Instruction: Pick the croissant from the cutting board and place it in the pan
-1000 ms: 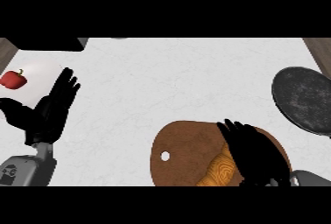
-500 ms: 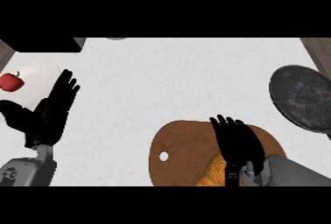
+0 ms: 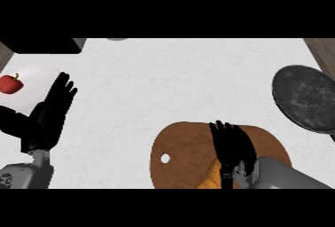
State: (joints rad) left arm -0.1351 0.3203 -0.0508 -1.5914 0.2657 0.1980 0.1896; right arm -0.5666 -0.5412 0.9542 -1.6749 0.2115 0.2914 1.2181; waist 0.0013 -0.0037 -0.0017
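Right hand (image 3: 230, 144) flat over cutting board (image 3: 186, 148), fingers straight and pressed together, covering most of croissant (image 3: 212, 176) at board's near edge. Pan (image 3: 307, 97) well apart, at right. Left hand (image 3: 49, 115) open, resting at left.

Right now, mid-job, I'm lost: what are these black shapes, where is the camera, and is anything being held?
The single view looks steeply down from the robot's head at a white counter. The black shapes are its hands on grey forearms. The left hand rests open at the left, beside a red apple. The right hand lies with straight fingers over the round wooden cutting board; the croissant peeks out orange beneath it. Nothing looks held. The dark pan sits at the right edge.
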